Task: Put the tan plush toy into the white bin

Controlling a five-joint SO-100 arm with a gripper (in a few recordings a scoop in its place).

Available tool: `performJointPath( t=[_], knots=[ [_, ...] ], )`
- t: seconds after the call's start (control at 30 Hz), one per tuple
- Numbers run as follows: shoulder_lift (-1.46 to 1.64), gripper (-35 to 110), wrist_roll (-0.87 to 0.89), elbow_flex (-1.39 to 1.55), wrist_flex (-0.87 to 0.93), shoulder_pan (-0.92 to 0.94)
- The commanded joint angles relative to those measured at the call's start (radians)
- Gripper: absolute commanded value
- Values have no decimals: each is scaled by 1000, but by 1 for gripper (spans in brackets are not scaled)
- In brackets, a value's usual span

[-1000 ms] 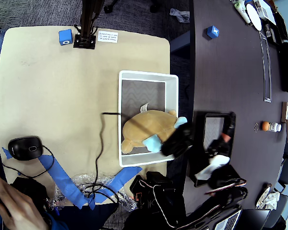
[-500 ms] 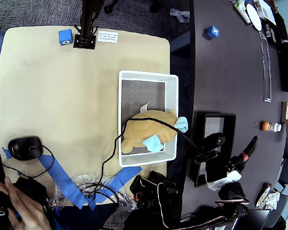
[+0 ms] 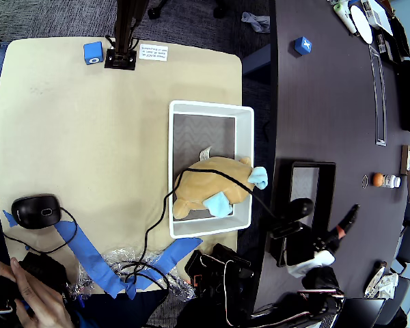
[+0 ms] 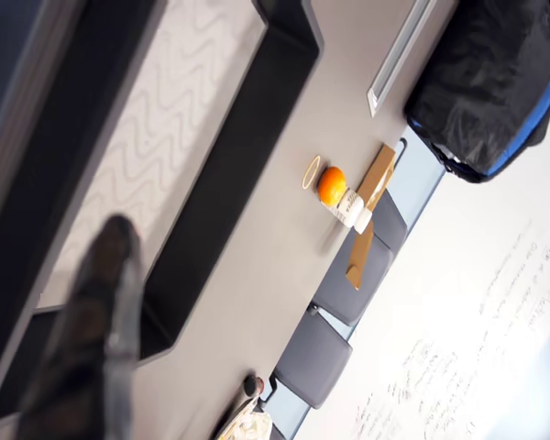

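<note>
Tan plush toy [image 3: 212, 188] lies inside the white bin [image 3: 244, 164]; the robot hand [image 3: 347, 220] is well apart, over the dark desk [image 3: 321, 96].

In the overhead view the toy fills the lower half of the bin, its light blue patches toward the bin's right wall and its small white tag pointing up. A black cable [image 3: 157, 219] crosses over it. A white label [image 3: 154, 52] on the tan desk [image 3: 75, 137] carries print too small to read, and the blue cube [image 3: 93, 52] beside it shows a mark I cannot make out. The hand is small and blurred to the right of the black bin [image 3: 307, 205]; whether it is wide or narrow I cannot tell. In the wrist view one dark finger [image 4: 87, 339] is out of focus beside the black bin [image 4: 211, 137], and whiteboard writing [image 4: 458, 357] is faint and unreadable.
</note>
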Motion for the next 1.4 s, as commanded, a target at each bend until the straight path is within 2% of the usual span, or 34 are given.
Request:
performJointPath(
  t=[0.0, 1.37],
  knots=[
    [83, 77, -5, -6, 0, 11],
    [127, 77, -6, 6, 0, 12]
  ],
)
